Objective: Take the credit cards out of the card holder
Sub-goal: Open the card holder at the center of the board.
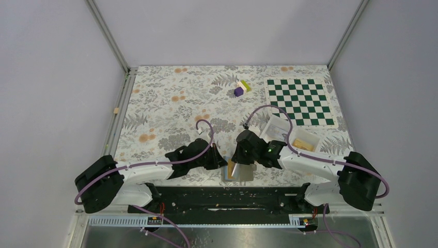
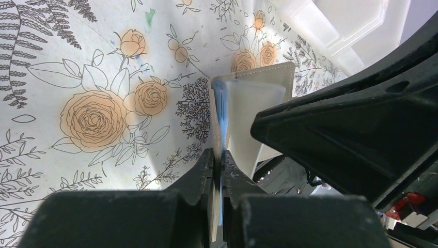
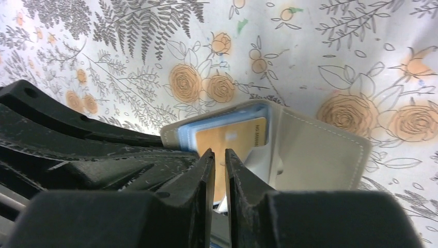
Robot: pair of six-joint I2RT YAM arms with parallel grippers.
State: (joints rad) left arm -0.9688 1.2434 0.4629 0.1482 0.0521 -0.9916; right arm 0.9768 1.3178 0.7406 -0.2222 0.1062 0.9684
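Observation:
The card holder point(image 1: 238, 172) lies open at the near table edge between both arms. My left gripper point(image 1: 221, 161) is shut on its left flap, which stands edge-on between the jaws point(image 2: 218, 152), grey outside and light blue inside point(image 2: 222, 111). In the right wrist view the holder's grey panel point(image 3: 320, 155) lies flat, with a tan-orange credit card point(image 3: 235, 137) sticking out of the blue pocket point(image 3: 187, 135). My right gripper point(image 3: 220, 152) hovers right over that card, its jaws a narrow slit apart with nothing seen between them; it also shows in the top view point(image 1: 236, 166).
A clear-white divided tray point(image 1: 289, 135) holding tan pieces stands just right of the right wrist, and shows in the left wrist view point(image 2: 335, 26). A green chessboard mat point(image 1: 299, 101) lies at the back right. Purple and yellow blocks point(image 1: 240, 89) sit at the back centre.

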